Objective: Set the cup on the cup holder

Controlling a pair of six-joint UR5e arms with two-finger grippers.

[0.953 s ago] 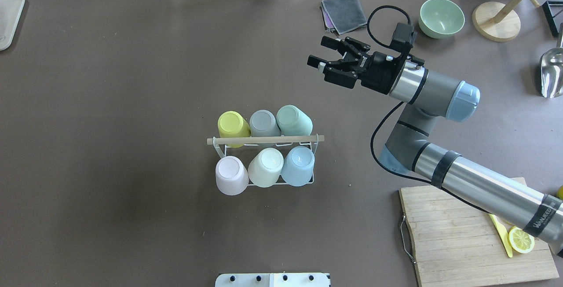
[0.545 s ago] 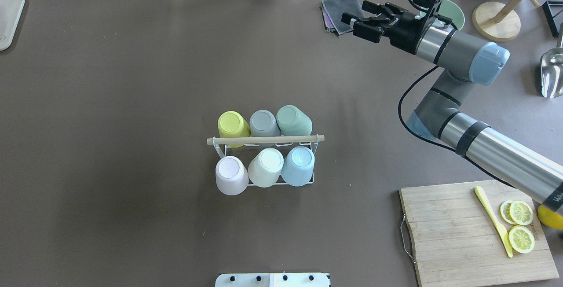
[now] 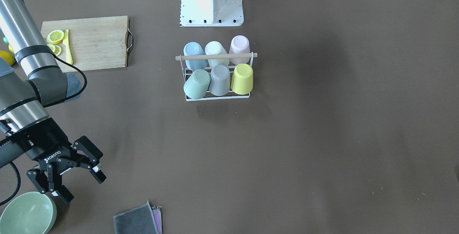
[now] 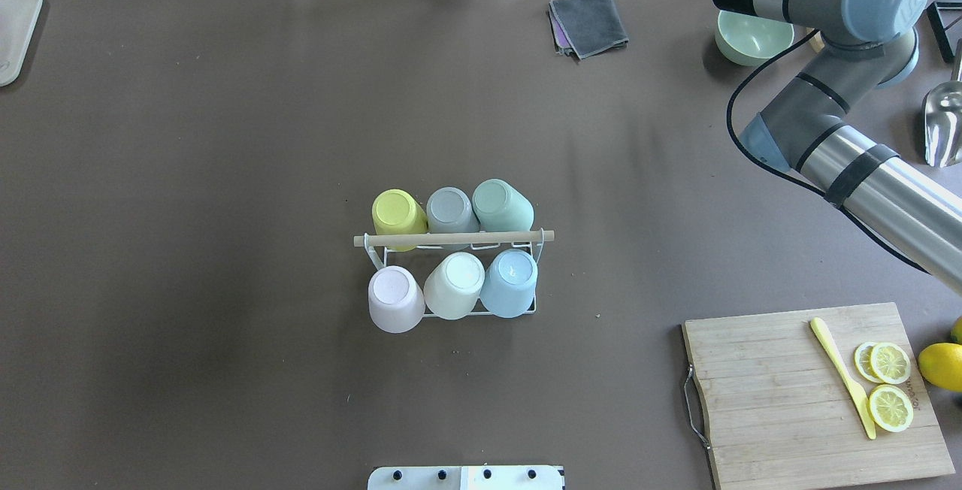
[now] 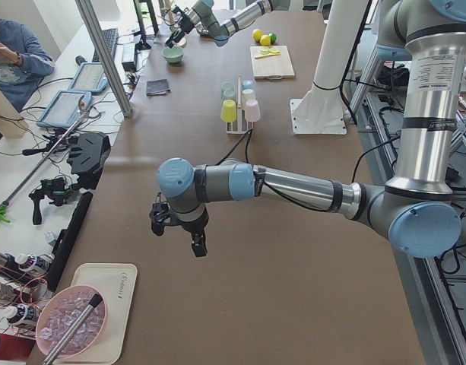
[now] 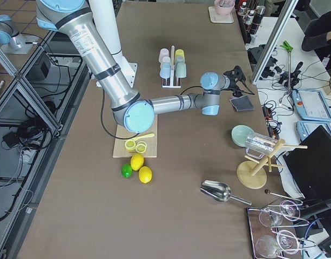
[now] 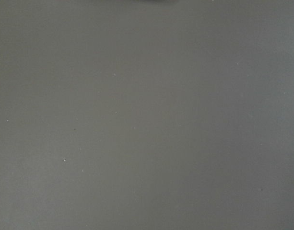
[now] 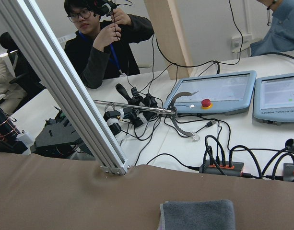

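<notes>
- The right fingers (image 3: 98, 175): spread wide, nothing between them, held over the bench (image 3: 322, 137) by its operators' edge.
- Just beside them on the outer side sits a pale green bowl (image 3: 27, 214). On their other side, near, lies a folded grey cloth (image 3: 136, 221).
- The left fingers (image 5: 195, 245): seen only from the bench end, spread wide, nothing between them. They hang over bare bench, with a white tray (image 5: 115, 304) lying near them towards the bench end.
- The cup holder (image 3: 217, 97) stands mid-bench, well apart from both sets of fingers, and back towards the robot's base from the right ones.
- On its prongs, mouth-down, three to a row:
  - Base side: blue cup (image 3: 193, 48), white cup (image 3: 214, 48), pink cup (image 3: 239, 43).
  - Side facing the right fingers: green cup (image 3: 196, 83), grey cup (image 3: 219, 79), yellow cup (image 3: 242, 78).
- The wooden cutting board (image 3: 96, 40) carries lemon slices (image 3: 56, 36) and a yellow knife (image 3: 68, 47). It lies well behind the right fingers, beside that arm.
</notes>
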